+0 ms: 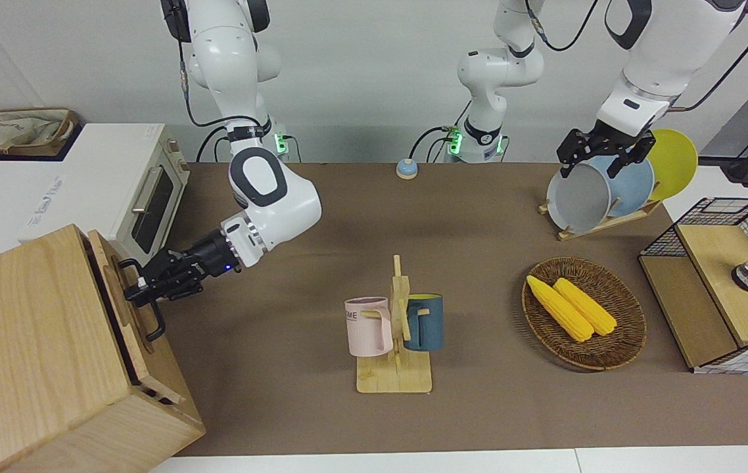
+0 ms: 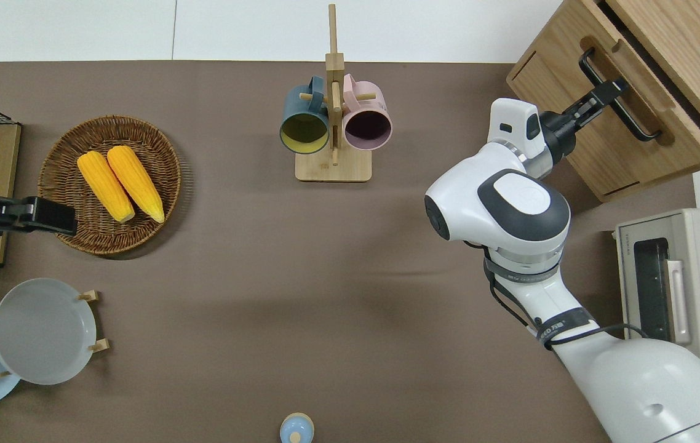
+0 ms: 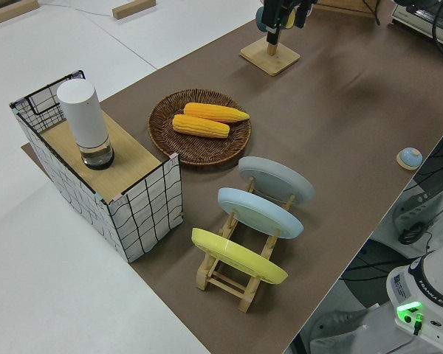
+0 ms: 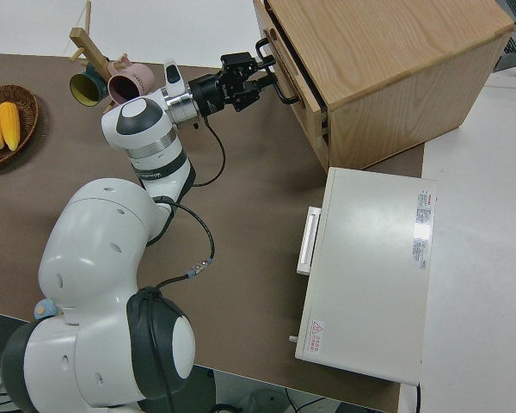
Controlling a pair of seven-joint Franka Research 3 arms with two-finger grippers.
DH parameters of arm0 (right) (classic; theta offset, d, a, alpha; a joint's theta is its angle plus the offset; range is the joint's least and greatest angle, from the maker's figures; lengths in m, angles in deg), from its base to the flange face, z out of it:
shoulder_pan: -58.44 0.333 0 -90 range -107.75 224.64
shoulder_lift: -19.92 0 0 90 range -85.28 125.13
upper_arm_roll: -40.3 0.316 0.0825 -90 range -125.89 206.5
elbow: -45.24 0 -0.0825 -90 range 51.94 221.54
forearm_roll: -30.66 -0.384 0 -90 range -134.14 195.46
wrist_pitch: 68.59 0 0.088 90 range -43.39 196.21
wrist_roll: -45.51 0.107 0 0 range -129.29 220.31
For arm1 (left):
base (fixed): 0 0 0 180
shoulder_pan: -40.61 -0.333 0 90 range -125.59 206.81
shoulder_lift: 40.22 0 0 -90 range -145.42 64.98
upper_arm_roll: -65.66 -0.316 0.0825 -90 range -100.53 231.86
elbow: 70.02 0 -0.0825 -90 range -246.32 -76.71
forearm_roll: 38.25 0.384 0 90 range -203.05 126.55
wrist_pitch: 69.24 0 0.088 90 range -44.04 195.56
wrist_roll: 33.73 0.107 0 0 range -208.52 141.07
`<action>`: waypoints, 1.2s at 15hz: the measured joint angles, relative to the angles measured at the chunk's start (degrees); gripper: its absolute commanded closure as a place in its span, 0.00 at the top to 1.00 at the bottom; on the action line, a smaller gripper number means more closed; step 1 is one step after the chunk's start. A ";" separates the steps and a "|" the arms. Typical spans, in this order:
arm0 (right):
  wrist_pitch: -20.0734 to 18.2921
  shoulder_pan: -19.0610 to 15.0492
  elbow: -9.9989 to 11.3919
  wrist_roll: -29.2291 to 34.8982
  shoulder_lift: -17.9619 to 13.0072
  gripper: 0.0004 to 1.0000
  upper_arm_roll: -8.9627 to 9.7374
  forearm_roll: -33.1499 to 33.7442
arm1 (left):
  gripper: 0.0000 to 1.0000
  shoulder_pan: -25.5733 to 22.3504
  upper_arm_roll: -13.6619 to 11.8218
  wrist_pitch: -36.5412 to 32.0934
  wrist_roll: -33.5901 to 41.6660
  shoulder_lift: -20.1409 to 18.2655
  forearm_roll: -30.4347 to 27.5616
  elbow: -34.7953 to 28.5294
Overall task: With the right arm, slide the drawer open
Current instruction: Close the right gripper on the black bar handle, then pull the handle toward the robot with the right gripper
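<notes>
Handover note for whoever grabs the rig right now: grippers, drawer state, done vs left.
Right gripper: at the drawer's black loop handle, fingers around the bar; a firm clamp cannot be confirmed.
Left arm: parked.
Drawer: upper front of the big wood box at the right arm's end of the table, beside the white toaster oven. It stands out only slightly from the box face, with a dark gap showing along its edge.
Done: reach to the handle; possibly the first bit of pull.
Left: confirm the grip, pull the drawer straight out along its slide, then release.
</notes>
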 measured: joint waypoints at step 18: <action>-7.94 6.34 0.02 0.93 -0.03 0.00 0.36 -4.28 | 0.99 0.00 0.00 0.00 0.00 0.00 0.00 0.00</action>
